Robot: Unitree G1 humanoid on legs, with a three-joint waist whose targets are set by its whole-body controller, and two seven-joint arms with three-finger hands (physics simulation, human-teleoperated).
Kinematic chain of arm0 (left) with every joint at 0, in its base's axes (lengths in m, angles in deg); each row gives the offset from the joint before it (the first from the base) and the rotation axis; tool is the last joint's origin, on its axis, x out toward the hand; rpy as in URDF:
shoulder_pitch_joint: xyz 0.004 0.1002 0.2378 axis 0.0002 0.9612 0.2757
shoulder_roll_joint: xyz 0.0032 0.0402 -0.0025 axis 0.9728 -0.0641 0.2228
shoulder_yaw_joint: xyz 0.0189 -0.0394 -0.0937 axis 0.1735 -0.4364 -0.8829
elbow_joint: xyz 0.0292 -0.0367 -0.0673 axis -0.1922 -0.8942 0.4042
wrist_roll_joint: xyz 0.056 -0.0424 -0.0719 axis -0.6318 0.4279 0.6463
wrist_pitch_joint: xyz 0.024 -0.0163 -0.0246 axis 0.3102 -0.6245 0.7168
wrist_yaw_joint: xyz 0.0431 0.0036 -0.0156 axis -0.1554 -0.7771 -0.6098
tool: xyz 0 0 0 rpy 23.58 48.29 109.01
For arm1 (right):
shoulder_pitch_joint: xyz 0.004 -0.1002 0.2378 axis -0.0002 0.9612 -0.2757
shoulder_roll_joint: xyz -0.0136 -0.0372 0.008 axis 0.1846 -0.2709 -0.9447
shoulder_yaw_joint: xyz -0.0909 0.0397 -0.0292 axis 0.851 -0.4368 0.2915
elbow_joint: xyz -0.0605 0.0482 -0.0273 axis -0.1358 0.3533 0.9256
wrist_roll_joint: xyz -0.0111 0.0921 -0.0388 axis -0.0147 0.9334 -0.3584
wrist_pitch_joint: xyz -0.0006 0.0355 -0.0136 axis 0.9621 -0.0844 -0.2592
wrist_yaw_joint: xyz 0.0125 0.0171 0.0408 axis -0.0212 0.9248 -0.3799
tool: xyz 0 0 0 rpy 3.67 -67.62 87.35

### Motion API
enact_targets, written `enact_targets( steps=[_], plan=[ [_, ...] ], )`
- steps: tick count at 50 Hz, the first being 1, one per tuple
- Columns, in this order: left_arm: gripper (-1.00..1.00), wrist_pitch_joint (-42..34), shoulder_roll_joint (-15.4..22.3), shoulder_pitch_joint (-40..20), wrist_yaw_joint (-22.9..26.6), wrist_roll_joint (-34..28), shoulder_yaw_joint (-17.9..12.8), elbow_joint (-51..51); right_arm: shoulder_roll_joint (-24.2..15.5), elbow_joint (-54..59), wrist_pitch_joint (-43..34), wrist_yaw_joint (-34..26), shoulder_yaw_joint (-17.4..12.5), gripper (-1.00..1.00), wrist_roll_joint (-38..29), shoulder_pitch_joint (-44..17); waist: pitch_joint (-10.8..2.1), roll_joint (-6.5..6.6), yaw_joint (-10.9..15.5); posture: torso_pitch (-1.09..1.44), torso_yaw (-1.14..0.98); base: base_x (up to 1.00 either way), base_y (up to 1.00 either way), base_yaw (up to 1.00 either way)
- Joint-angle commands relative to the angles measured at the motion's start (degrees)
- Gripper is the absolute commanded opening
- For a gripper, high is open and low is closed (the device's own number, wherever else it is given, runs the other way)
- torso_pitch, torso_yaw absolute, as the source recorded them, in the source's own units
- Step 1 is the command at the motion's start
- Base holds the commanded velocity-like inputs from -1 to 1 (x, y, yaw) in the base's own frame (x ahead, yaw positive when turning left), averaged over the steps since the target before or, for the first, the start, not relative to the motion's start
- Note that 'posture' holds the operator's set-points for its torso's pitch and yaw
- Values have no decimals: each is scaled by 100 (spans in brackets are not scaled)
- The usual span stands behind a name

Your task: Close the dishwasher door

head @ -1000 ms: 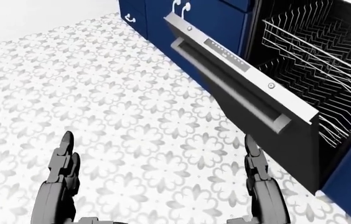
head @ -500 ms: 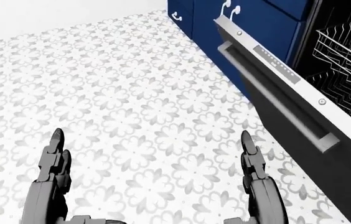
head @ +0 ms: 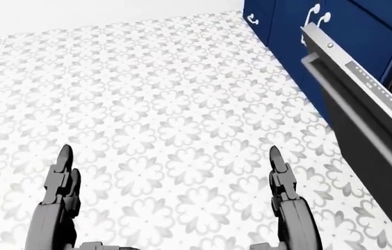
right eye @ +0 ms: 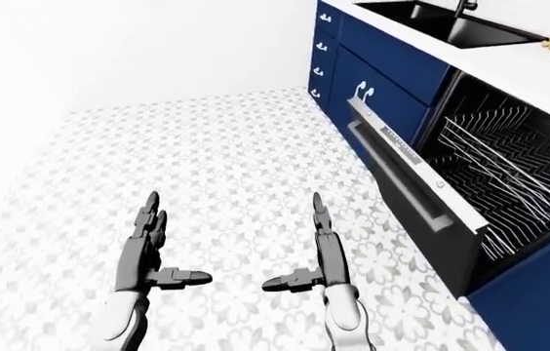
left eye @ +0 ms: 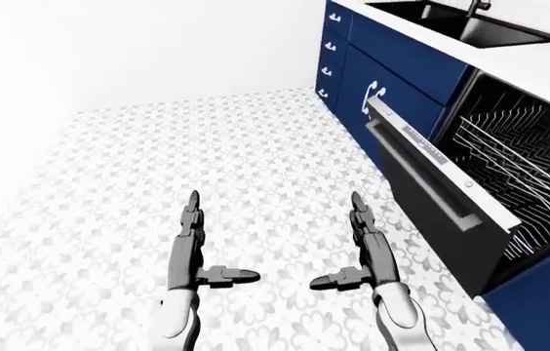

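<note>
The dishwasher door (right eye: 407,186) hangs partly lowered, tilted out from the navy cabinets at the right of the eye views, its silver top edge and bar handle (right eye: 400,178) facing me. Wire racks (right eye: 504,164) show inside the dark tub. My left hand (left eye: 193,245) and right hand (left eye: 364,241) are both open, fingers straight and thumbs turned inward, held over the patterned floor. Each hand holds nothing. The right hand is left of the door and apart from it.
Navy cabinets with white handles (left eye: 373,93) run along the right under a white counter (left eye: 548,62) with a black sink (left eye: 455,20). A white wall (left eye: 138,51) closes the top. Patterned tile floor (left eye: 206,153) spreads to the left.
The whole picture has shifted: in the head view the dishwasher door slid toward the right edge and more floor shows. My hands keep the same open pose.
</note>
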Motion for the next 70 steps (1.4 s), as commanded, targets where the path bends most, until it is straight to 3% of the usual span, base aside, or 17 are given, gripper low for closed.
enact_targets(
  steps=[1,4,9,16,19,20,30,33,34,38,45,47,53,59,66,69,70],
  plan=[
    [100,173,-14,-91,17,6,38,227,-19,-201,165,31,-22,100,6,-86,-65,2,-18,0,0,0,0,31],
    [100,176,-11,-106,16,12,26,212,-21,-235,141,29,-21,100,3,-83,-129,-405,-45,0,0,0,0,32],
    [100,180,-13,-105,12,2,32,215,-26,-250,149,27,-25,100,6,-67,-99,-256,-60,0,0,0,0,32],
    [100,197,-15,-112,10,0,33,186,-23,-254,150,27,-15,100,3,-58,-56,171,-84,0,0,0,0,32],
    [100,181,-15,-100,10,-2,37,222,-20,-274,136,25,-9,100,0,-53,-164,633,-81,0,0,0,0,33],
    [100,175,-14,-99,10,2,33,231,-20,-291,124,23,-4,100,-4,-48,-112,410,-21,0,0,0,0,31],
    [100,170,-13,-85,14,6,32,251,-15,-347,102,19,8,100,-4,-22,-56,-23,-16,0,0,0,0,32],
    [100,166,-12,-83,17,5,32,258,-18,-324,115,23,5,100,-4,-27,-152,-479,-53,0,0,0,0,32],
    [100,160,-12,-78,20,6,33,271,-17,-323,121,23,7,100,-4,-21,-106,-256,-103,0,0,0,0,33],
    [100,157,-11,-82,23,5,31,269,-18,-339,113,26,2,100,-2,-15,-113,-242,-67,0,0,0,0,32],
    [100,174,-13,-70,35,-5,41,267,2,-377,-7,234,-65,100,-95,-89,-1,227,-168,0,0,0,0,27],
    [100,173,-14,-75,35,-6,40,258,-11,-430,18,190,-2,100,-126,-66,-166,497,-223,0,0,0,0,0],
    [100,144,-14,-68,40,-4,39,304,2,-462,-97,138,12,100,-56,-78,-153,64,-165,0,0,0,0,0],
    [100,111,-12,-63,46,1,35,352,4,-474,-161,110,13,100,-6,-108,-192,319,-22,0,0,0,-26,0],
    [100,109,-17,-56,36,-3,36,376,-3,-467,-104,122,-16,100,44,-79,-107,131,37,0,0,0,-40,0],
    [100,110,-15,-55,35,3,30,375,-2,-450,-100,122,-3,100,38,-79,-147,-157,43,0,0,0,-52,0],
    [100,114,-16,-50,35,2,32,375,-2,-453,-104,118,1,100,37,-78,-232,-422,25,0,0,0,-48,0]
  ],
)
